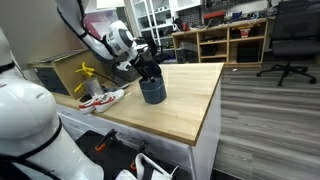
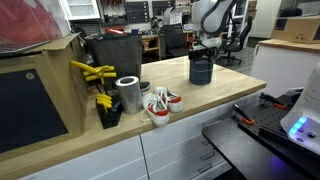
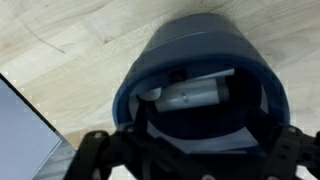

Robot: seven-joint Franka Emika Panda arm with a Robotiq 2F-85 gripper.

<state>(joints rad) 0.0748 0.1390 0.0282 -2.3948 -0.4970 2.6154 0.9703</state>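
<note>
The cup (image 1: 152,92) stands upright on the counter (image 1: 195,105), and our pincer (image 1: 148,68) hangs just above it, spread wide and holding nothing. We judge that a skewed descent could strike the rim and topple the cup (spilling the marker (image 3: 190,95) inside).

Even indoor light from overhead, faint soft shadow beside the cup (image 1: 152,92) on the worktop (image 1: 190,100), exterior views small and grainy, wrist view blurred, dark hand (image 3: 190,152) out of focus along its bottom edge
</note>
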